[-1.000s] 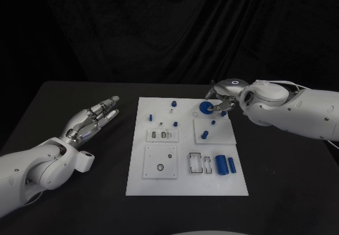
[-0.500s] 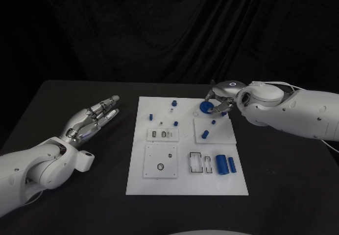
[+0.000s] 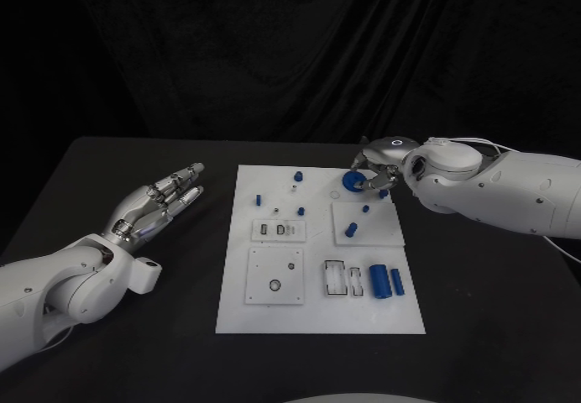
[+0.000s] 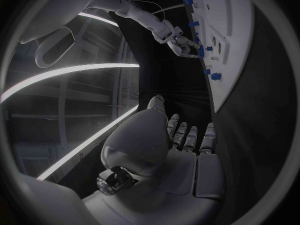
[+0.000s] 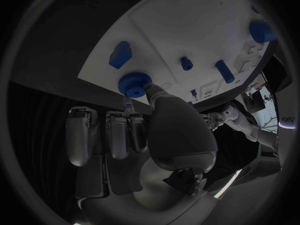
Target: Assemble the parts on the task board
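Here, the left robot hand rested open above the bench, fingers spread, holding nothing, left of the task board. At the board's far right corner, the right robot hand pinched a blue gear.

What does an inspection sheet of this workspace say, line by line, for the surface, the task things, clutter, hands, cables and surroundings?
Surface: black table, with the white task board in its middle.
Job's things: small blue parts lie or stand on the board; a blue toothed wheel is at the board's far right.
Clutter: nothing seen.
Hands: left hand rests open off the board; right hand has its fingertips at the wheel, grip cannot be told.
Cables: a thin white cable runs along the right arm.
Surroundings: black curtain behind the table.
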`<state>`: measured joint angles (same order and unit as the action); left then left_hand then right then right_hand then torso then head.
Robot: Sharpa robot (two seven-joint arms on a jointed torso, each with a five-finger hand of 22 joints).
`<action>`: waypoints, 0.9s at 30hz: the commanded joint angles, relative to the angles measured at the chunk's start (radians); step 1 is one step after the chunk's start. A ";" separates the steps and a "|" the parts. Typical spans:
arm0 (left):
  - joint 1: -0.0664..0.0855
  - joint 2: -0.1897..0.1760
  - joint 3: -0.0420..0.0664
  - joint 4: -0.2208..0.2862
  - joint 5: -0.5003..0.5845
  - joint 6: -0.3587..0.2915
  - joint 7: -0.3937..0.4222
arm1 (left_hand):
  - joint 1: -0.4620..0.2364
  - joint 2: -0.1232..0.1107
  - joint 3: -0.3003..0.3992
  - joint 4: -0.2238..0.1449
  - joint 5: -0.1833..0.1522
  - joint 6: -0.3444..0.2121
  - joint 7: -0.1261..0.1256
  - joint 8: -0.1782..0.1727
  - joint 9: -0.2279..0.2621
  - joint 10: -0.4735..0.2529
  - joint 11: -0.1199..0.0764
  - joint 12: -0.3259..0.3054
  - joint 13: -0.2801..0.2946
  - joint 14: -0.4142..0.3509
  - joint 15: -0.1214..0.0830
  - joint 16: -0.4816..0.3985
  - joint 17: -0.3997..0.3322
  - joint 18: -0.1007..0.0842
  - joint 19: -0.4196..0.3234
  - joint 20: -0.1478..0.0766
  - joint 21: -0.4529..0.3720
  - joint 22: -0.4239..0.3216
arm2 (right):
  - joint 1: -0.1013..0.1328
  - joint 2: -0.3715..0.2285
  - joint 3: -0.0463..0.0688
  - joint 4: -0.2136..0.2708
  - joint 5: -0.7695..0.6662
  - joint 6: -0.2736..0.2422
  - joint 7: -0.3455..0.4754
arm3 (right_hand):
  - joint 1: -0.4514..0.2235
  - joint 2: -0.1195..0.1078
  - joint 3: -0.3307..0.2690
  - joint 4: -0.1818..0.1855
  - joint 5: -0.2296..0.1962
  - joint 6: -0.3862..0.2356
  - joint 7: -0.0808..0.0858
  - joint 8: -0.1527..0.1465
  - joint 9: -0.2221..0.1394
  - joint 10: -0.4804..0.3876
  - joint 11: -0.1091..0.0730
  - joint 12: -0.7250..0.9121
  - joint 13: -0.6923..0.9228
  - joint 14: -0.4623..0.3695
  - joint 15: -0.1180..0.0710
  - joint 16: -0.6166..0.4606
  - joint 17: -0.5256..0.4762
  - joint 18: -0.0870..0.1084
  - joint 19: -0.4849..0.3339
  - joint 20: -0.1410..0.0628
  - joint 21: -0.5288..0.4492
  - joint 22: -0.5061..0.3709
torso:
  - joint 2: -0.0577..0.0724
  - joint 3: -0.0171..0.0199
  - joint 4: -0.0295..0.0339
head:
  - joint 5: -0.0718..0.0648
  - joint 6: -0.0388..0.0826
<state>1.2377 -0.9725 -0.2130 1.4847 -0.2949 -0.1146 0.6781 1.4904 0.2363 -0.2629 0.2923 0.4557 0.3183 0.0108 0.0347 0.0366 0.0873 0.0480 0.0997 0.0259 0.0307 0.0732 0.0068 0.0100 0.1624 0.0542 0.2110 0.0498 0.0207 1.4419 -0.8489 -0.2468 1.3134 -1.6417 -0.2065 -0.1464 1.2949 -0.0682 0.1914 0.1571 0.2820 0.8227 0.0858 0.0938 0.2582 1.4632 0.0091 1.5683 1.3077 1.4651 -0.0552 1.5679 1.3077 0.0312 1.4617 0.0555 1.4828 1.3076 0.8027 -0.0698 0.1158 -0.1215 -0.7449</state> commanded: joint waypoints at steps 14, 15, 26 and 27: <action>0.001 0.001 0.001 0.000 -0.002 0.016 0.169 | -0.002 0.001 -0.004 0.000 -0.002 -0.006 0.000 0.001 0.000 -0.004 0.003 0.003 -0.001 -0.005 0.003 0.001 -0.001 0.019 -0.002 0.004 -0.004 0.000 | -0.006 -0.001 0.000 0.002 -0.003 -0.021 0.024 | 0.023 0.056 -0.010 -0.135 0.001 0.055 -0.024 0.252 0.301 0.108 -0.017 0.003 0.263 0.106 -0.019 0.003 0.263 -0.001 0.032 -0.017 -0.017 0.218 | 0.000 0.0000 0.0006 | 0.003 0.000; 0.001 0.000 0.001 0.001 -0.002 0.016 0.169 | -0.002 0.001 -0.004 0.000 -0.002 -0.006 0.000 0.001 0.000 -0.004 0.003 0.003 -0.001 -0.005 0.003 0.001 -0.001 0.019 -0.002 0.004 -0.004 0.000 | -0.006 -0.002 0.000 0.004 -0.003 -0.026 0.026 | 0.023 0.056 -0.010 -0.135 0.001 0.055 -0.024 0.252 0.301 0.108 -0.017 0.003 0.263 0.106 -0.019 0.003 0.263 -0.001 0.032 -0.017 -0.017 0.218 | 0.000 0.0000 0.0006 | 0.003 0.000; 0.001 -0.003 0.001 0.003 -0.002 0.015 0.168 | -0.002 0.001 -0.004 0.000 -0.002 -0.006 0.000 0.001 0.000 -0.004 0.003 0.003 -0.001 -0.005 0.003 0.001 -0.001 0.019 -0.002 0.004 -0.004 0.000 | 0.011 -0.008 0.001 0.079 -0.003 -0.089 0.056 | 0.019 0.059 -0.009 -0.140 0.002 0.060 -0.027 0.286 0.339 0.108 -0.016 0.003 0.263 0.106 -0.019 0.003 0.263 -0.003 0.036 -0.015 -0.013 0.221 | -0.001 0.0002 -0.0009 | 0.005 0.005; 0.001 -0.003 0.001 0.003 -0.002 0.015 0.168 | -0.002 0.001 -0.004 0.000 -0.002 -0.006 0.000 0.001 0.000 -0.004 0.003 0.003 -0.001 -0.005 0.003 0.001 -0.001 0.019 -0.002 0.004 -0.004 0.000 | 0.016 -0.005 0.001 0.091 -0.003 -0.092 0.058 | 0.019 0.059 -0.009 -0.140 0.002 0.060 -0.027 0.286 0.339 0.108 -0.016 0.003 0.263 0.106 -0.019 0.003 0.263 -0.004 0.038 -0.015 -0.011 0.222 | -0.001 0.0002 -0.0009 | 0.005 0.005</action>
<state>1.2377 -0.9756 -0.2130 1.4850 -0.2949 -0.1100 0.6781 1.4904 0.2363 -0.2629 0.2923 0.4556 0.3183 0.0109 0.0347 0.0365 0.0873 0.0480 0.0996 0.0259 0.0307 0.0732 0.0068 0.0100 0.1624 0.0542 0.2110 0.0498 0.0207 1.4502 -0.8563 -0.2482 1.3906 -1.6394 -0.2579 -0.1055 1.3146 -0.0165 0.1811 0.0200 0.2789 0.8709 0.0704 0.2138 0.3052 1.4633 -0.0018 1.5682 1.3075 1.4642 -0.0673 1.5679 1.3076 0.0313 1.4655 0.0445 1.4714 1.3074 0.8021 -0.0697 0.1152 -0.1161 -0.7403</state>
